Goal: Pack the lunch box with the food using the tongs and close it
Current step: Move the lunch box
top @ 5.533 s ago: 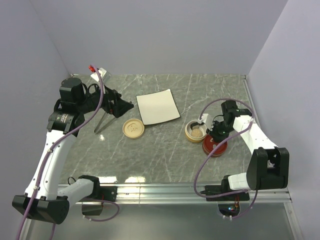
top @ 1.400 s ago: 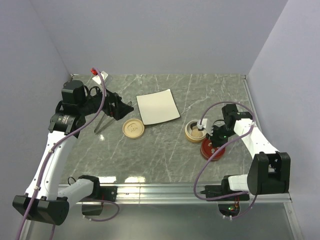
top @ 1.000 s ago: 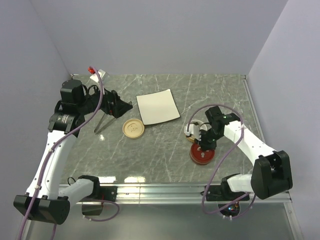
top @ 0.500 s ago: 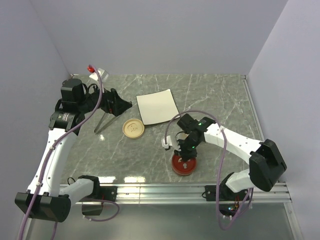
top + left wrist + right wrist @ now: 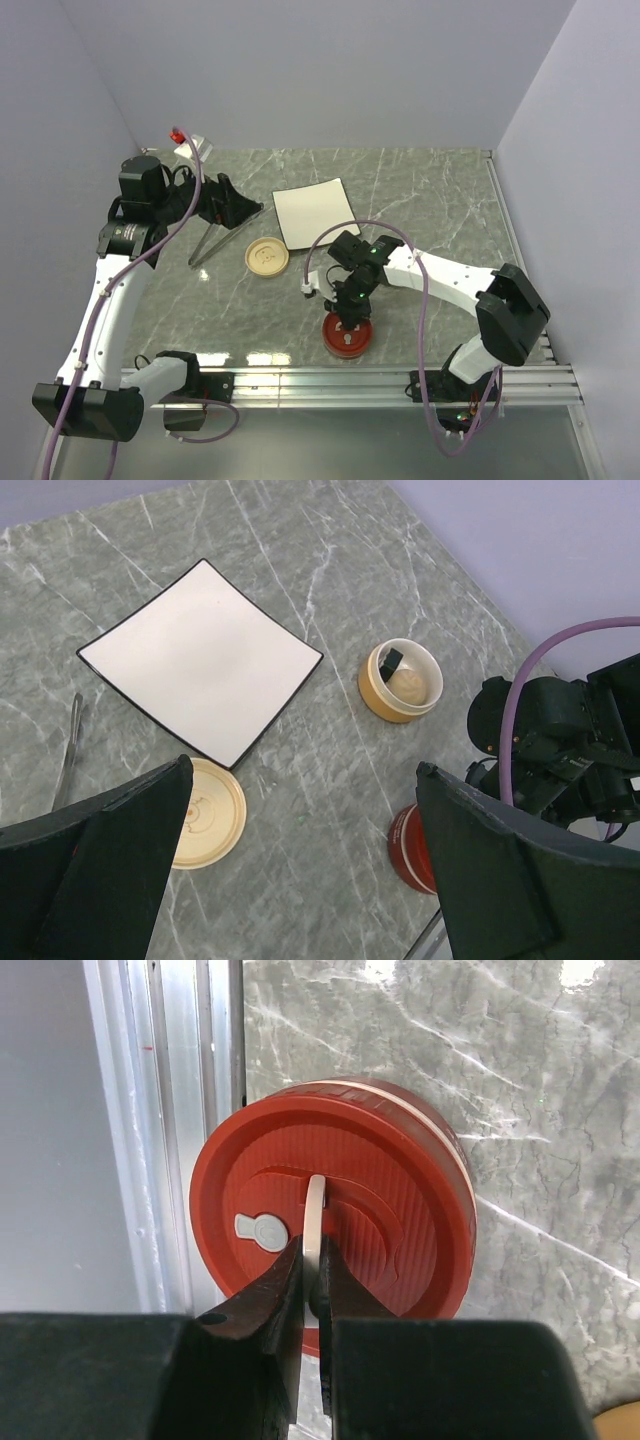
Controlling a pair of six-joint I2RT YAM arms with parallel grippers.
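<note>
My right gripper [image 5: 315, 1260] is shut on the thin white handle [image 5: 315, 1210] of a red round lunch box lid [image 5: 400, 1220]. It holds the lid near the table's front edge [image 5: 347, 336]. The tan lunch box bowl [image 5: 400, 680] stands further back on the table with food in it: a beige ball [image 5: 410, 687] and a dark piece [image 5: 392, 660]. In the top view my right arm hides the bowl. The silver tongs [image 5: 210, 238] lie on the table at the left, under my left gripper [image 5: 245, 210], which hangs open and holds nothing.
A white square plate [image 5: 315, 212] lies bare at the back middle. A tan inner lid [image 5: 267, 256] lies flat in front of it, to the left. The metal rail [image 5: 180, 1110] along the front edge runs right next to the red lid.
My right gripper has carried the red lid left and toward the front edge, away from the tan bowl. The left arm has barely moved.
</note>
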